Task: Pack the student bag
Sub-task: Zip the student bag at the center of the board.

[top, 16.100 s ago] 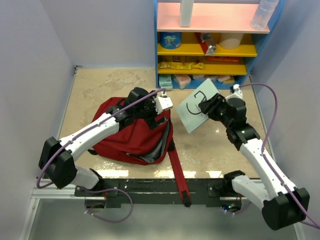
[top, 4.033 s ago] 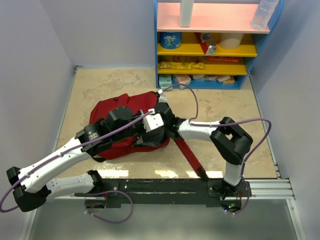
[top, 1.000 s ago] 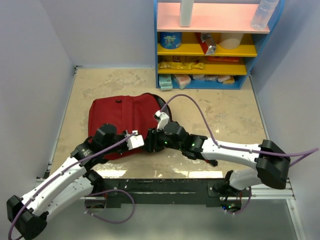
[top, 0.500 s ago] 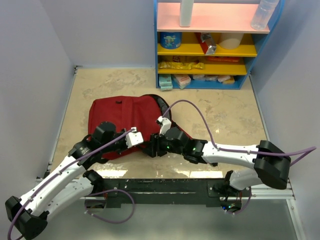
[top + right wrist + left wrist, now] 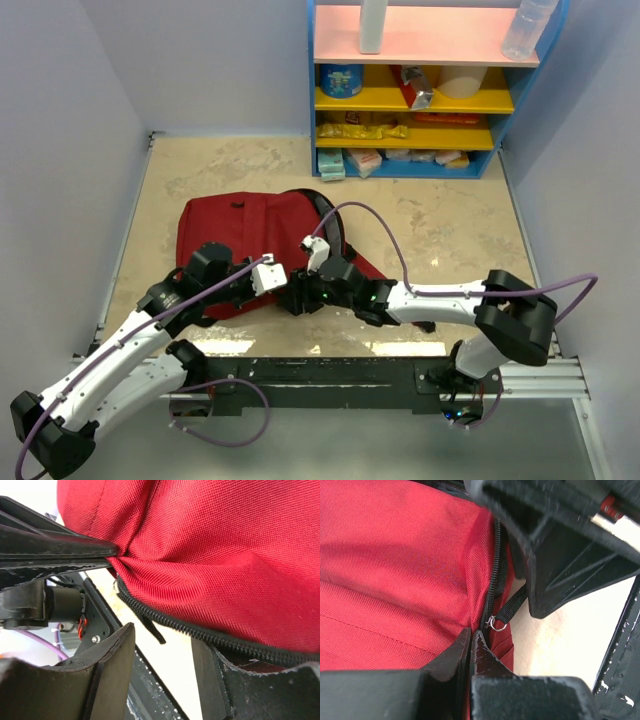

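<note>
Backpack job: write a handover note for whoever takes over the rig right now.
Left gripper: jaws shut, pinching the backpack by its red fabric beside the zipper.
Right gripper: jaws open by the pull tab, not gripping it.
The backpack lies flat on the table, near the front edge.
Not done yet: the zipper looks open where visible; contents hidden.
Left: probably grab the tab, finish zipping, release.
</note>
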{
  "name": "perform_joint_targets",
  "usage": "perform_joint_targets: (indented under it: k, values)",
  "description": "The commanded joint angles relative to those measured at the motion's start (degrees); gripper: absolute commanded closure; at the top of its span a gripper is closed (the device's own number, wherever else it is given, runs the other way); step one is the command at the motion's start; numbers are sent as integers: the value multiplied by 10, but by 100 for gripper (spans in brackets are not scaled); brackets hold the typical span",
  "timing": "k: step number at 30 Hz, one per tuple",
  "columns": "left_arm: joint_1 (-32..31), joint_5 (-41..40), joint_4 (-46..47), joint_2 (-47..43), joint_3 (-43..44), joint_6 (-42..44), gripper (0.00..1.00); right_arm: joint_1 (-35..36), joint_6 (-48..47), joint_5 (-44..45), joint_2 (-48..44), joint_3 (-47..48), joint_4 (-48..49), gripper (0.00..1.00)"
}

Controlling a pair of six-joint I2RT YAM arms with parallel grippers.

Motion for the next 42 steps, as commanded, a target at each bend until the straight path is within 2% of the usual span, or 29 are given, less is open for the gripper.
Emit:
perform_joint_targets:
  k: [1,11,14,18,21,30,33,42]
  values:
    - [1,24,4,1,27,-12,100,2,-25,-9,7,20,67,49]
    - [1,29,6,15,26,-12,100,3,-25,-10,0,5,127,56]
    - [1,29,6,16,27,-12,100,4,-18,-20,18,5,147,60]
    - [1,29,6,17,28,-12,100,14,-10,-24,29,7,161,73]
    - [1,29,6,18,31,-14,100,17,-7,-25,27,6,152,74]
    - [1,33,5,19,37,-15,100,21,5,-8,27,-13,156,71]
    - [1,35,2,18,40,-14,100,22,14,2,26,-20,160,63]
    - [1,40,0,18,46,-13,100,32,25,27,34,-42,199,54]
